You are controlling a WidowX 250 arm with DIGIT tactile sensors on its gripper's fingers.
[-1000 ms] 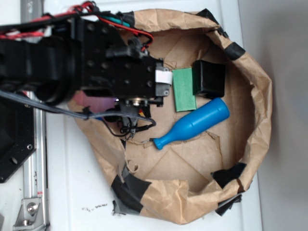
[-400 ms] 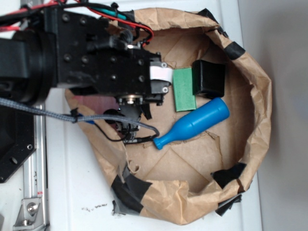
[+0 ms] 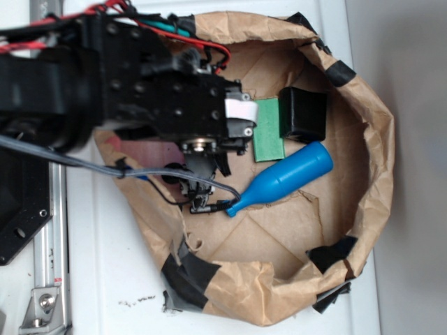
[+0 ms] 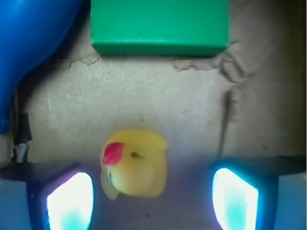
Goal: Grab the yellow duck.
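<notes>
Gripper (image 4: 152, 191): wide open, fingers either side of the duck, not touching it
Yellow duck (image 4: 134, 164): sitting on brown paper, closer to the left finger (image 4: 69, 201)
Green block (image 4: 159, 25): just beyond
Blue bottle toy (image 4: 29, 43): upper left

A white tabletop (image 3: 105, 279) carries a shallow basin of crumpled brown paper (image 3: 377, 125), its rim patched here and there with black tape (image 3: 185, 269). On the creased paper floor of the basin lie a flat green block (image 3: 267, 132), a black box (image 3: 303, 113) touching the block's far edge, and a blue bottle-shaped toy (image 3: 283, 179) lying on its side just beside both, its narrow neck pointing toward the arm. In the wrist view the yellow duck (image 4: 134, 164) sits on the same brown floor, near the green block but apart from it, with the blue toy off to one side.
</notes>
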